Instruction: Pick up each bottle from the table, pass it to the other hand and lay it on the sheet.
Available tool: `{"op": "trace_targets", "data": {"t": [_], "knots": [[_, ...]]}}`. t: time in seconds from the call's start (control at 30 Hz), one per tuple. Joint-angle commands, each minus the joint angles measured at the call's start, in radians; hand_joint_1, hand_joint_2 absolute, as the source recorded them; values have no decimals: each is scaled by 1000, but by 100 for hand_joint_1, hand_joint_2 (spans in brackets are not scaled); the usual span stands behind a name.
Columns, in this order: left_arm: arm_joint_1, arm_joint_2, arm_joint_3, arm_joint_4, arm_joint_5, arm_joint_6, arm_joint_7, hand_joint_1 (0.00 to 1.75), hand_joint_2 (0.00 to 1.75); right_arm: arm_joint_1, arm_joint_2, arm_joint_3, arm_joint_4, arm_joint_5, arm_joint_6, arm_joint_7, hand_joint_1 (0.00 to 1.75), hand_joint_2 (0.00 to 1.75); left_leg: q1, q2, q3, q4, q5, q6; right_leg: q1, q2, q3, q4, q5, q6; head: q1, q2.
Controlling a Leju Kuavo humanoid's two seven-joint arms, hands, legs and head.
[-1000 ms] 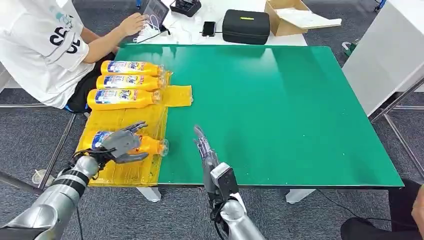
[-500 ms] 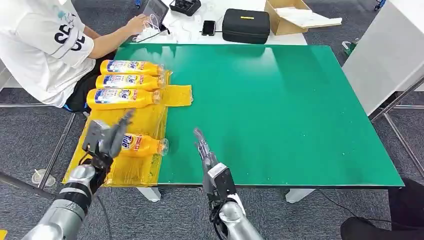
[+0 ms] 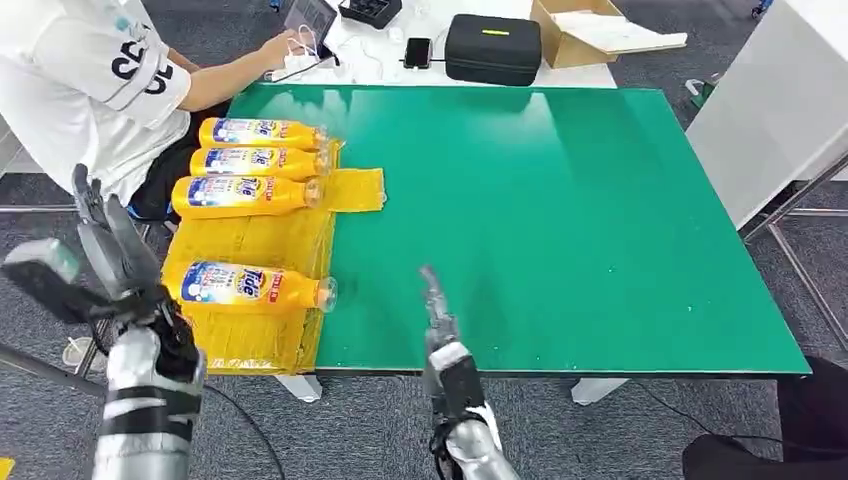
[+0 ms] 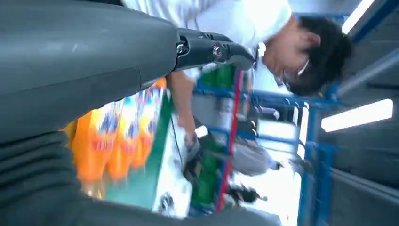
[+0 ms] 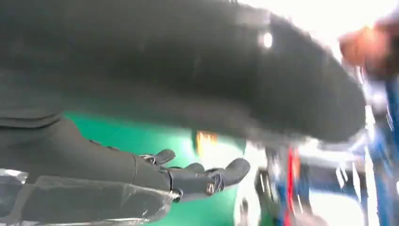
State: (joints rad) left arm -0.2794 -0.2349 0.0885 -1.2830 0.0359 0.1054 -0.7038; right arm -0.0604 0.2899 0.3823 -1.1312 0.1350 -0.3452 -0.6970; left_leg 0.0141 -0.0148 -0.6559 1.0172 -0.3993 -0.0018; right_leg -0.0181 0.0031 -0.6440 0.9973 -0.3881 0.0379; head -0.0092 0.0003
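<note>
Several orange bottles lie on the yellow sheet [image 3: 260, 240] at the green table's left side: three close together at the far end [image 3: 245, 195] and one [image 3: 250, 286] nearer me. My left hand [image 3: 105, 250] is raised off the table's left edge, left of the near bottle, fingers apart and holding nothing. In the left wrist view the bottles [image 4: 117, 136] show past the grey hand [image 4: 75, 70]. My right hand [image 3: 438, 305] stands edge-on over the table's front edge, fingers straight, empty. The right wrist view shows its dark fingers [image 5: 207, 176] stretched over the green table.
A person in a white shirt [image 3: 80, 90] sits at the far left, a hand on a tablet [image 3: 310, 20]. A black case [image 3: 492, 50], a phone [image 3: 417, 52] and a cardboard box [image 3: 585, 35] lie on the white table behind. The green table [image 3: 560, 210] is bare to the right.
My left hand has let go of the near bottle and pulled back left, off the sheet, rising beside the table. The right hand has shifted slightly right. The bottle stays on the sheet.
</note>
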Motion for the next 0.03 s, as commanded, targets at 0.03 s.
{"op": "trace_targets", "data": {"t": [0.03], "knots": [[387,-74,-148,-268,-11,32,6,0,175,207,-95,-42,-413,0,-262,-1,0,175,-2,3,8,0,-7,2,-1,2,7,-1,-4,-1,0,0]]}}
